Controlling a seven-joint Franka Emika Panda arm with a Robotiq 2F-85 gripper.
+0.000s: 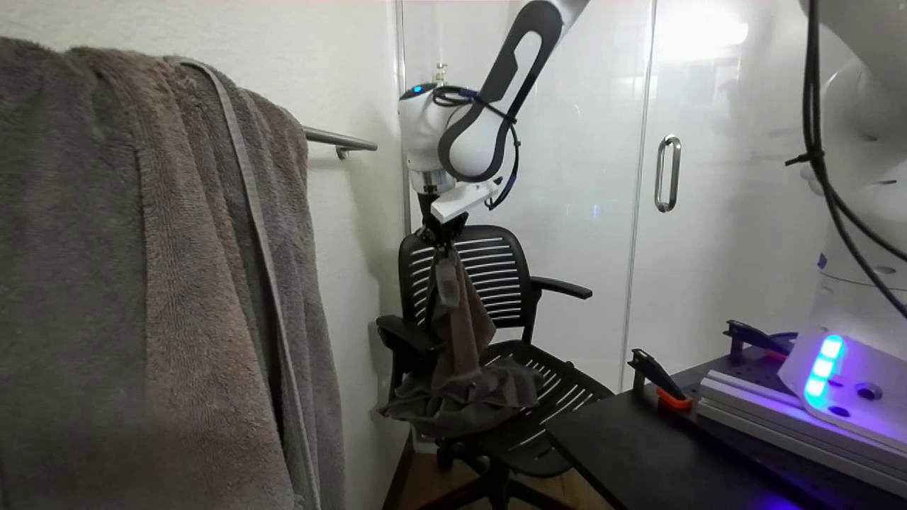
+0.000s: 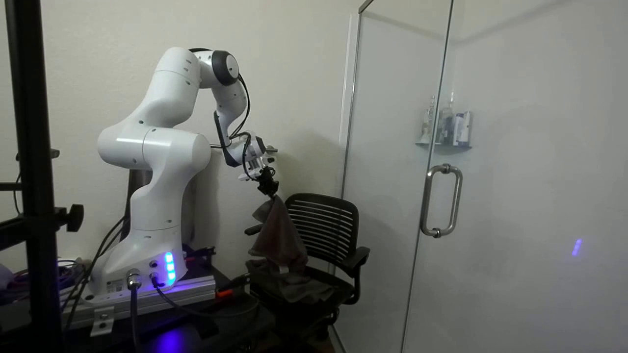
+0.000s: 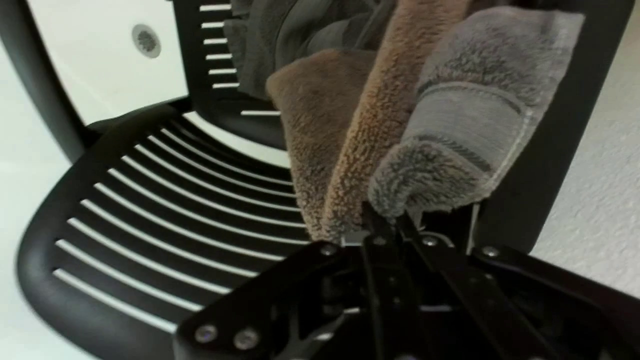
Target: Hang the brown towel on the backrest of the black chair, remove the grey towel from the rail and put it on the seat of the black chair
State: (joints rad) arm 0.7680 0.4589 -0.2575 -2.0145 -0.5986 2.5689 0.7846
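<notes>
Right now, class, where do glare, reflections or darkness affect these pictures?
In an exterior view, glare whitens the top of the glass shower door; in an exterior view, a blue reflection marks that door and darkness swallows the underside of the black chair; in the wrist view, parts of the black pincer merge.

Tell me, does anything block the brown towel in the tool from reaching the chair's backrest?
Nothing visible does: the brown towel, pinched in the tool, hangs in front of the backrest; whether they touch, I can't tell.

White wall (image 2: 294, 73), glass door (image 2: 530, 196), metal handle (image 2: 426, 203), brown floor (image 1: 424, 479).
</notes>
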